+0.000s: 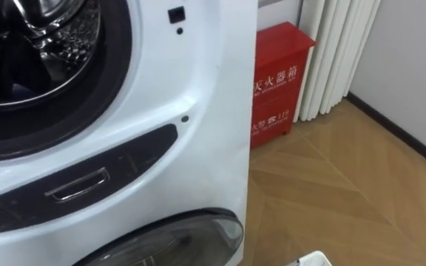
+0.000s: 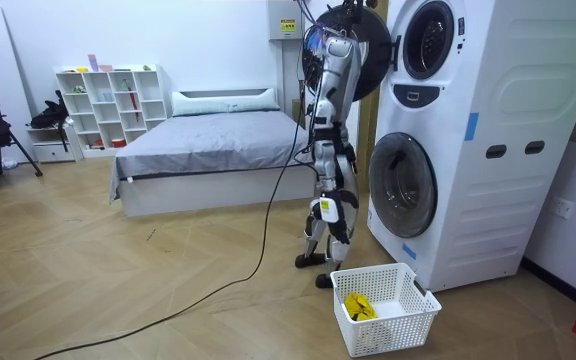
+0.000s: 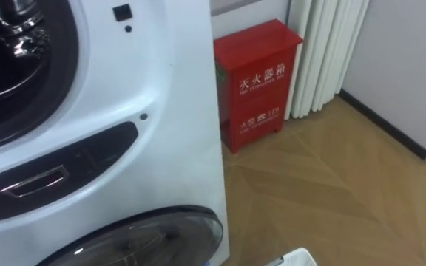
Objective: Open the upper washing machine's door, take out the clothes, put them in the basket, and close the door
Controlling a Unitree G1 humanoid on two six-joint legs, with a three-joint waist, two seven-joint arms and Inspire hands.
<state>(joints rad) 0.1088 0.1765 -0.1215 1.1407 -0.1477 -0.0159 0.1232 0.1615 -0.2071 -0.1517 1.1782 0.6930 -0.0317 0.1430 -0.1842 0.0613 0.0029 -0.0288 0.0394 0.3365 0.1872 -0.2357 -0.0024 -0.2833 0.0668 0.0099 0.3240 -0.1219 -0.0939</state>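
Facing the open steel drum [image 1: 43, 44] of the white stacked washing machine [image 2: 488, 150], I have the white plastic basket [image 2: 403, 332] at my feet to catch clothes; a yellow garment [image 2: 357, 305] lies inside. Whether my fingers are open or closed I cannot tell.

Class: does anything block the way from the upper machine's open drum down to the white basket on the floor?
Nothing visible does. The door is swung aside to the room view's left, leaving the drum open, and the basket stands open-topped on the floor before the lower machine, holding a yellow item.
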